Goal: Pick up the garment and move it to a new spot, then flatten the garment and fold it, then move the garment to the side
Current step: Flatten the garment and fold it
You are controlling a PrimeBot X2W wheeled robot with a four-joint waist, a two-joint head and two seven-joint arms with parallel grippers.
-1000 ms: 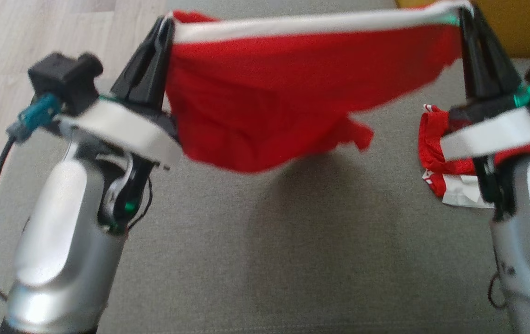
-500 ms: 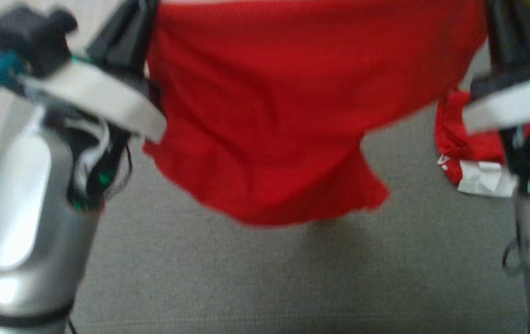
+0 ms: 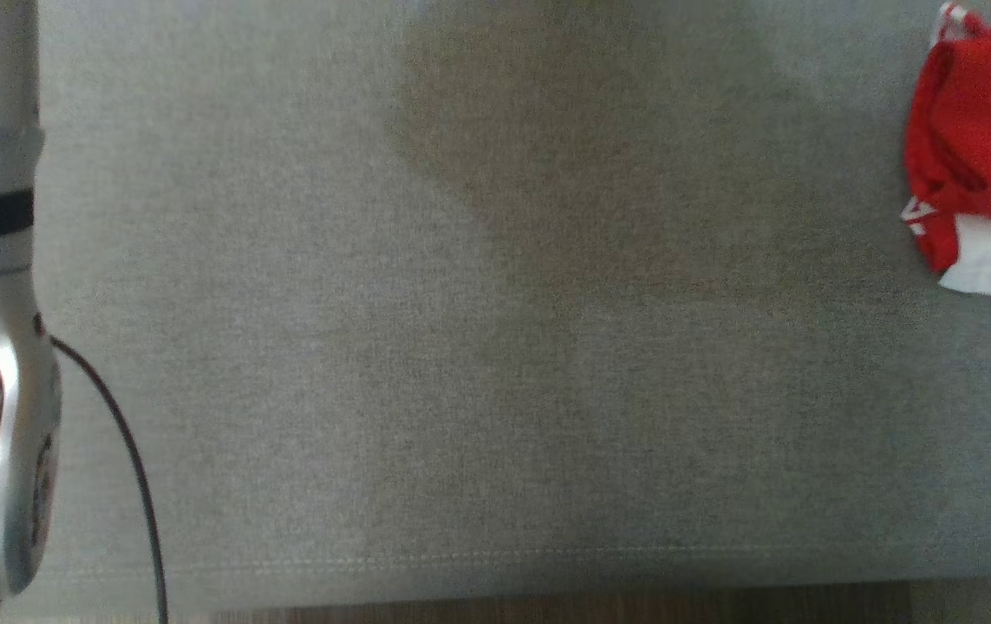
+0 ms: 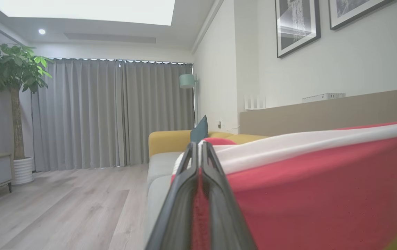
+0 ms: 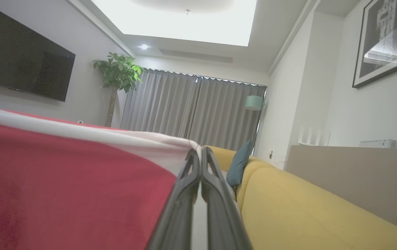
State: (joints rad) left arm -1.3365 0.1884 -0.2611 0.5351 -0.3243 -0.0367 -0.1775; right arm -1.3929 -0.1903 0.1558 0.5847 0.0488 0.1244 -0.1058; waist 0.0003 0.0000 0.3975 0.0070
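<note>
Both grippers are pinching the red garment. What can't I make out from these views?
Lower edge of the red garment: cut off by the wrist views' edges, clearance above the grey cushion unknown.
The crumpled red-and-white cloth: cut by the head view's right edge, blurred.
Grip depth: the left gripper and right gripper cover the pinched cloth in their wrist views.

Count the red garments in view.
2. One garment is stretched between the left gripper and right gripper, both shut on its white edge. The other garment lies bunched on the grey cushion at the head view's right edge. More may be hidden.
</note>
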